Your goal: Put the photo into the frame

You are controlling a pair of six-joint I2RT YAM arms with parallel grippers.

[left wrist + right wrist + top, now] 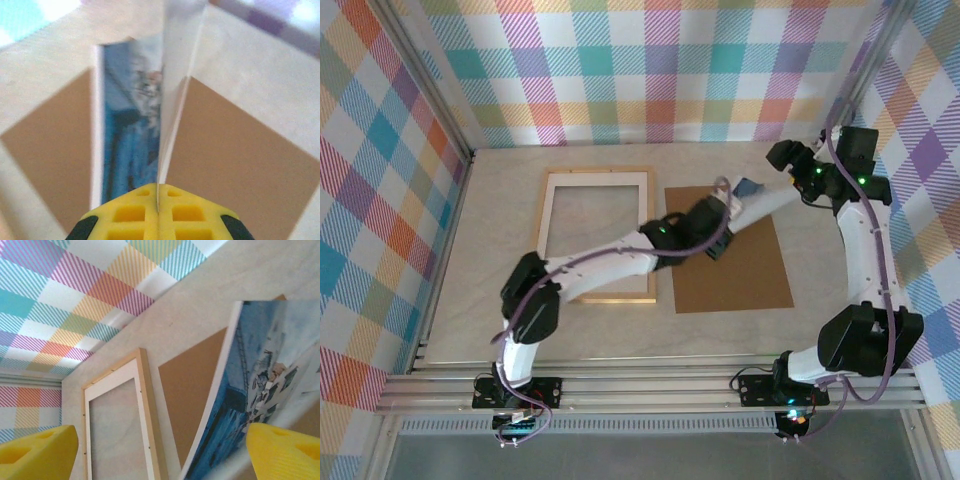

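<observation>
The photo [130, 140], a blue-toned print with a white border, stands curled above the brown backing board [235, 155]. My left gripper [159, 200] is shut on the photo's near edge, its yellow pads pressed together on the sheet. From above, the left gripper [722, 238] reaches across the frame [597, 235] and holds the photo [765, 205], white back up. The right gripper [780, 156] hangs by the photo's far end, open. In the right wrist view its yellow pads [285, 450] stand wide apart, and the photo [255, 390] lies beside the right one.
The frame [150, 410] of light wood lies flat with a white mat inside it, left of the backing board [730, 255]. The left arm crosses over the frame's lower left corner and right side. Plaid walls close in the table at the back and both sides.
</observation>
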